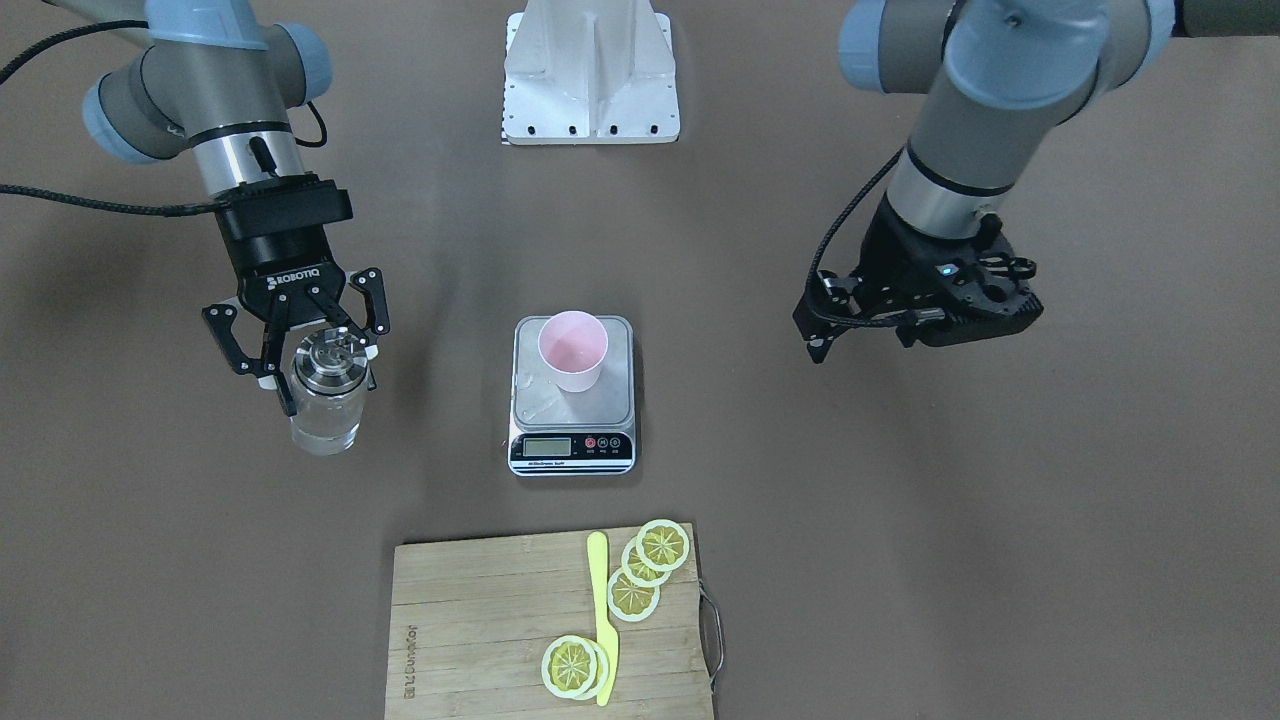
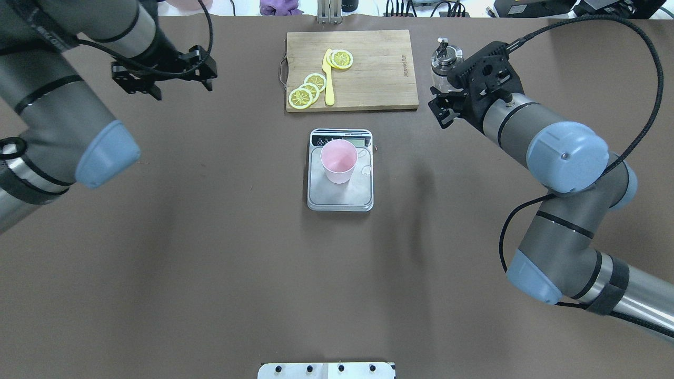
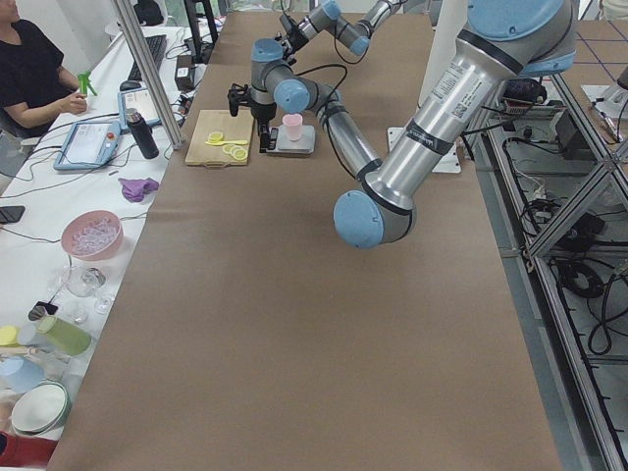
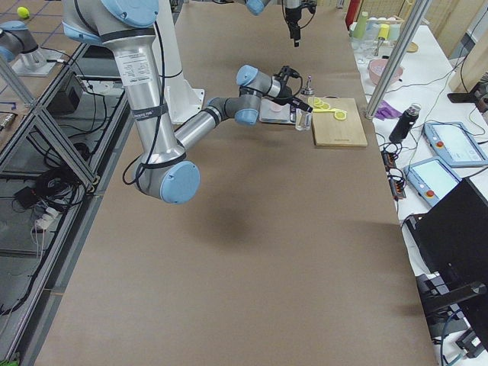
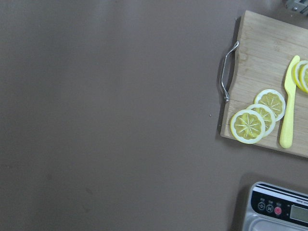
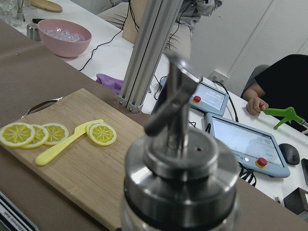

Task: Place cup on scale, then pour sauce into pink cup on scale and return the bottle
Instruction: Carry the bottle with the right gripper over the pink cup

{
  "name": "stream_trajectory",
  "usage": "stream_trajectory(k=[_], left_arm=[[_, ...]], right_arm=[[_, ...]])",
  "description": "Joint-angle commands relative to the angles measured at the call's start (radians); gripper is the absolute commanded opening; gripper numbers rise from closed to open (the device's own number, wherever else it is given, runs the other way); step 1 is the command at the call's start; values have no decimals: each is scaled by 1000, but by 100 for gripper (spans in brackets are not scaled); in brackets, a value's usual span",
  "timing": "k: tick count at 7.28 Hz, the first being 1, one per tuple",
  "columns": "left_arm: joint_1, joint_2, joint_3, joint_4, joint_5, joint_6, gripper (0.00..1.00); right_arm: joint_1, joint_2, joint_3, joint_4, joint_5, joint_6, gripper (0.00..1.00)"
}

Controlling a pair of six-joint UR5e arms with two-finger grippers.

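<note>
Front-facing view: right gripper [image 1: 318, 352] at left straddles the bottle [image 1: 327, 402], fingers spread; cup [image 1: 572, 350] sits on centre scale [image 1: 572, 440]; left gripper's [image 1: 925, 305] state unreadable.

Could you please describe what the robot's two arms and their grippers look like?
Both arms are grey and silver metal tubes with pale blue joint caps. The right arm's black two-finger gripper carries white ROBOTIQ lettering, with linked black fingers. The left arm's black gripper shows a small blue light. Black braided cables run along both wrists.
</note>
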Motion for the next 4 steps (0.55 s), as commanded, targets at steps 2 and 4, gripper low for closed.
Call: stream_trajectory(k=[2, 4], left_arm=[[-155, 267, -121, -10, -13, 286, 99], [-158, 286, -92, -12, -2, 288, 99]], right_arm=[[-69, 56, 8, -137, -136, -190, 9], [-147, 85, 11, -203, -255, -206, 9]])
